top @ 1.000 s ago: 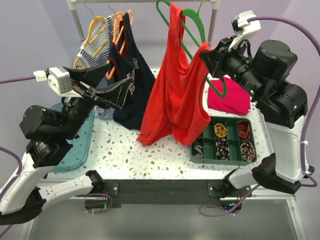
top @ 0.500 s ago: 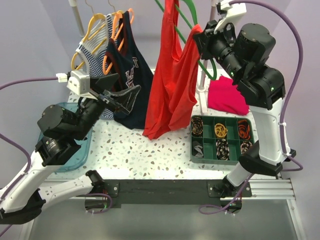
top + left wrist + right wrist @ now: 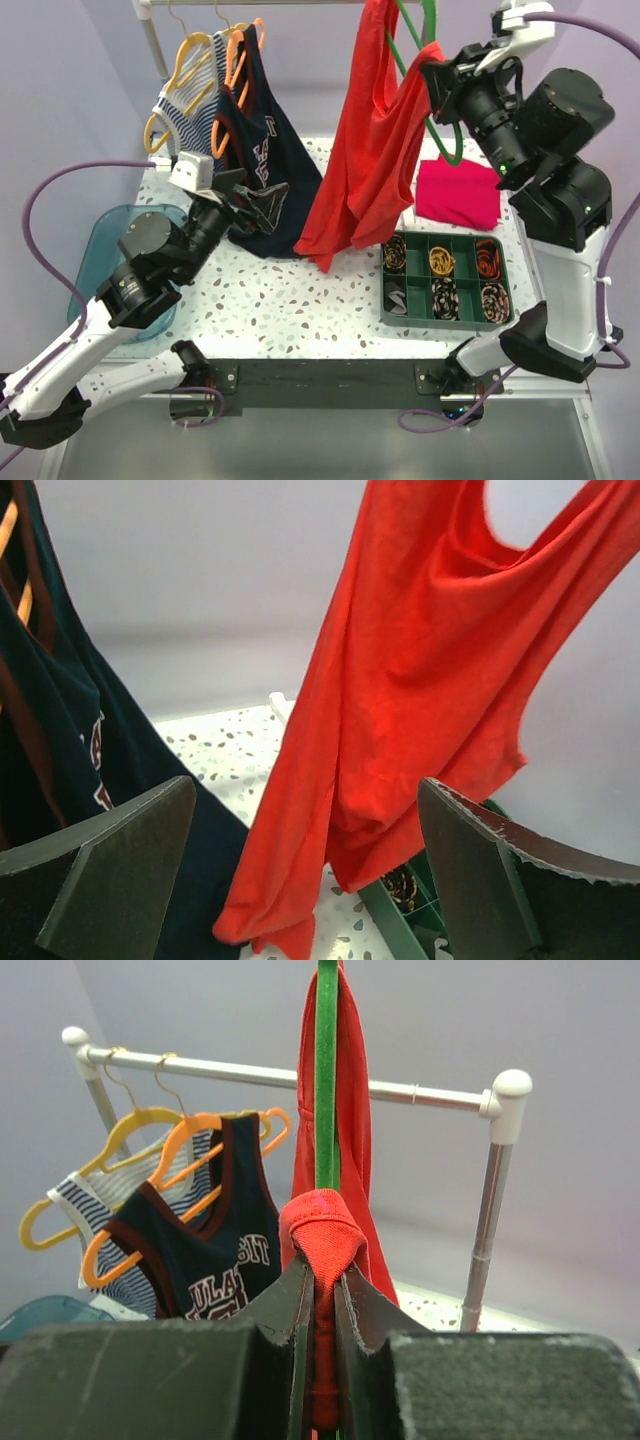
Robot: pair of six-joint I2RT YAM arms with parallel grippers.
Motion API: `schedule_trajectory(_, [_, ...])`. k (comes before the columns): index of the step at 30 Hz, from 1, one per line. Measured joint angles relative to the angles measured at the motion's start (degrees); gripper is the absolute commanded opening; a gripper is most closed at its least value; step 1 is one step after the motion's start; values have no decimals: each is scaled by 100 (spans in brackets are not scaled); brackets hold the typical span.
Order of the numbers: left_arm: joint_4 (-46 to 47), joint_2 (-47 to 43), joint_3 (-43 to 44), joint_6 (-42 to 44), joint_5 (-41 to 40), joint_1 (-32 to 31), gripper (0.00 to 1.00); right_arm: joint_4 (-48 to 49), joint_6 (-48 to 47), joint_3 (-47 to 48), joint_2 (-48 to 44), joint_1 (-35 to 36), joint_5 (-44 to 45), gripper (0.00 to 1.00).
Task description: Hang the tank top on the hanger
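Nearest, at the left fingers [image 3: 110, 880]: gape wide, grip nothing, hover over the speckled surface [image 3: 300, 290] just short of the tank top [image 3: 365, 170]. Higher and further, at the right fingers [image 3: 285, 1305]: pinch one bunched strap tight against the hanger [image 3: 326, 1080]. Hangs draped from that hanger, in front of the rail [image 3: 250, 1075].

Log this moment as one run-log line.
right gripper: shut on tank top strap against hanger | left gripper: open, empty | tank top: draped over hanger, hanging
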Motion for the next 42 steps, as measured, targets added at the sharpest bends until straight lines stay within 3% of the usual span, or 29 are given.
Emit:
schedule_trajectory(10, [-13,24,-409,-216,-142,0,96,-199,332,42,-107,-15,-616,0])
schedule_trajectory(18, [-17,17,-667,-343,-142,0,95,-929,844,-2218,-745,-15,-1189,0])
schedule_trajectory(22, [-13,-11,-769,-372,-142,0,94,-1421,949,-2608,-623,-15,-1163,0])
schedule_trajectory(25, [-13,-48,-820,-402,-140,0,94,-1659,979,-2352,-210,-15,-1073,0])
schedule_trajectory(33, [-79,-328,-931,-455,-146,0,93,-1585,981,-560,1392,-15,-450,0])
schedule_trajectory(42, [-247,-533,-1012,-472,-195,0,94,-1043,955,424,1875,-15,-238,0])
